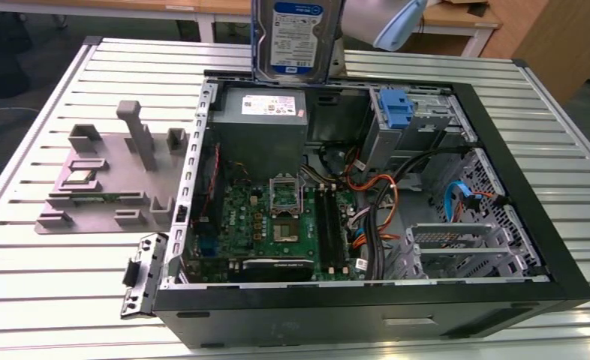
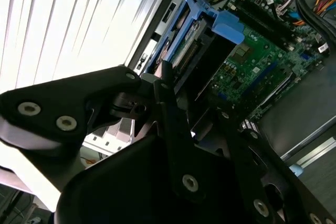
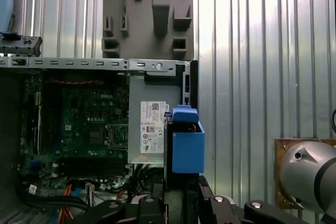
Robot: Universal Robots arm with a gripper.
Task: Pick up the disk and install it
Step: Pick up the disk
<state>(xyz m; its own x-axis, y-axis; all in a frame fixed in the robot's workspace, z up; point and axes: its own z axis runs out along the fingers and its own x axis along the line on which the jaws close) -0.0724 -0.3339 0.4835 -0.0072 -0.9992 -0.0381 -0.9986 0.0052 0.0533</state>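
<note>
A lab or workshop: an open PC case [image 1: 375, 315] on a slatted metal table [image 1: 55, 300], a grey jig [image 1: 85, 217] at the exterior view's left, wooden desks [image 1: 465, 19] far behind.

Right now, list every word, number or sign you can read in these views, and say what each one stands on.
White-and-blue label on the disk: "WD"; other print too small to read.
White label on the power supply: lines of print and marks, too small to read.
White markings on the motherboard: "DELL"; the rest too small to read.
No other text can be quoted with confidence.
</note>
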